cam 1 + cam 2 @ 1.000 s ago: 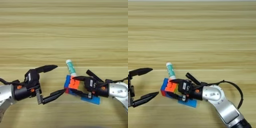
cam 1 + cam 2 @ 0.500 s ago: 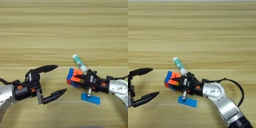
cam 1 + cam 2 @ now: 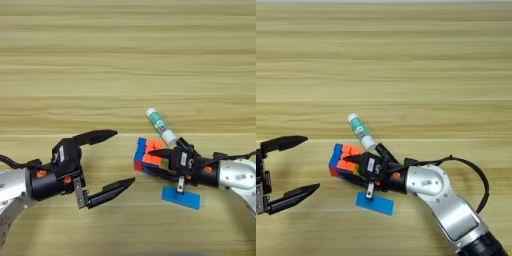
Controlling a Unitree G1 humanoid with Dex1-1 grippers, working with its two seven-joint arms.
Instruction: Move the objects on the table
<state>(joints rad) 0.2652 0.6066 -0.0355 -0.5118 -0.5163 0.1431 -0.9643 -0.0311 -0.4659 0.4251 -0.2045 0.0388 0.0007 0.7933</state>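
1. I see my right gripper (image 3: 156, 161) at the puzzle cube (image 3: 146, 154), glue stick (image 3: 161, 126) just behind, blue block (image 3: 181, 197) in front.
2. My left gripper (image 3: 114, 160) hangs spread wide and empty, left of the cube; the table (image 3: 125, 60) beyond lies bare.
3. The cube's right side hides behind my fingers.

Table (image 3: 125, 60): pale yellowish wood, horizontal grain bands. Puzzle cube (image 3: 146, 154): orange top squares, blue left face, a little red at the lower edge. Glue stick (image 3: 161, 125): white, green label band. Flat block (image 3: 181, 197): solid bright blue. Left gripper (image 3: 114, 159): black fingers, orange spots on body. Right gripper (image 3: 361, 170): black.
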